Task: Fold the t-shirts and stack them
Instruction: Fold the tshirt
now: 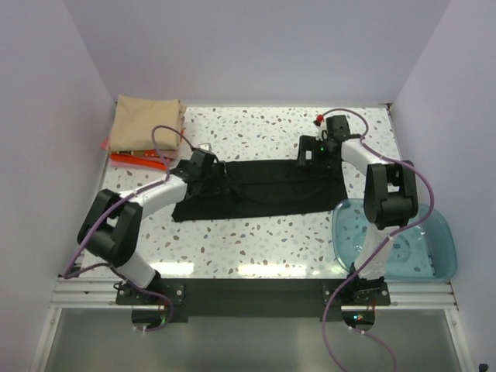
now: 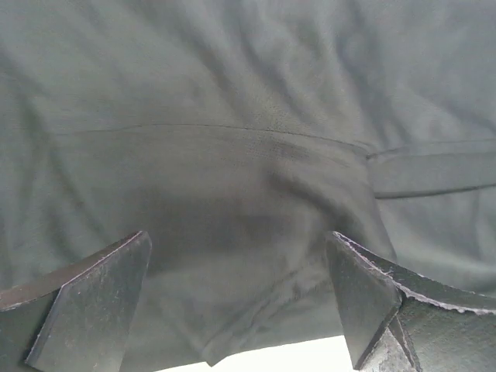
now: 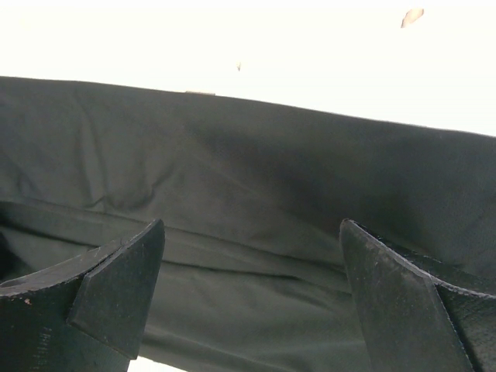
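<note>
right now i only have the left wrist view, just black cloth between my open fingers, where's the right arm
Observer: The right gripper is over the far right end of the same black t-shirt, jaws open and holding nothing.
Operator: ok is any shirt folded already
Observer: Yes, a folded tan t-shirt lies at the far left corner of the table.
Operator: and the third one
Observer: The red-orange t-shirt shows from under the tan one's near edge. A teal bowl also sits at the near right, by the right arm's base.
</note>
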### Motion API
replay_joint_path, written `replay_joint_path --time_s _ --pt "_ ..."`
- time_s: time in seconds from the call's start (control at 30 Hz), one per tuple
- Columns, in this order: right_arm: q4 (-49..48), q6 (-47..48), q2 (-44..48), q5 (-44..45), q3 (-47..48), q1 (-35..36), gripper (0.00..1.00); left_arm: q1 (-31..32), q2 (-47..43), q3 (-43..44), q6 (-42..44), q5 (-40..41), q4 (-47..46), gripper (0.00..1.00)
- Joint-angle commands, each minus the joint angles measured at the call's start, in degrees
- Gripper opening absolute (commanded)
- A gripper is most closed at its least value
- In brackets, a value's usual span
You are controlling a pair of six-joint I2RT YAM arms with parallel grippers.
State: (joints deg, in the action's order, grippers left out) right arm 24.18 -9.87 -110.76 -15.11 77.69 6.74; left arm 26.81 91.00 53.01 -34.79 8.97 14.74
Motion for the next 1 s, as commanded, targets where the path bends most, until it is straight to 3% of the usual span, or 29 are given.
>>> replay_joint_path --time_s 0.0,0.3,0.4,0.5,0.63,0.77,0.83,0.97 --pt "0.06 1.26 -1.82 -1.24 2.73 0.90 0.99 -0.97 5.30 3.41 -4.06 -2.28 -0.32 1.00" --pt "-1.07 -4.45 0.00 -1.50 -4.72 1.34 0.99 -5.98 19.54 8.76 -2.48 -9.94 -4.72 1.00" --pt "-1.60 -6.38 1.16 -2.90 -7.63 1.87 0.99 -6.68 24.90 15.61 -0.11 -9.94 -3.58 1.00" --pt "-1.42 -8.59 2.21 -2.73 -9.74 4.41 0.99 -7.29 32.62 26.85 1.91 -10.99 -1.39 1.00" --pt "-1.59 -15.43 5.36 -0.88 -13.69 8.98 0.99 -9.40 44.68 49.48 2.88 -12.04 3.97 1.00" --pt "-7.03 -24.83 12.90 -2.99 -24.91 14.68 0.99 -9.93 58.65 71.31 1.57 -15.46 11.96 1.00" --pt "-7.13 -28.70 16.35 -1.24 -28.72 17.15 0.99 -10.02 64.37 77.82 -1.06 -16.87 10.06 1.00" --pt "-8.97 -32.93 23.03 -1.58 -36.36 26.27 0.99 -10.63 67.20 78.12 -6.34 -21.18 2.25 1.00"
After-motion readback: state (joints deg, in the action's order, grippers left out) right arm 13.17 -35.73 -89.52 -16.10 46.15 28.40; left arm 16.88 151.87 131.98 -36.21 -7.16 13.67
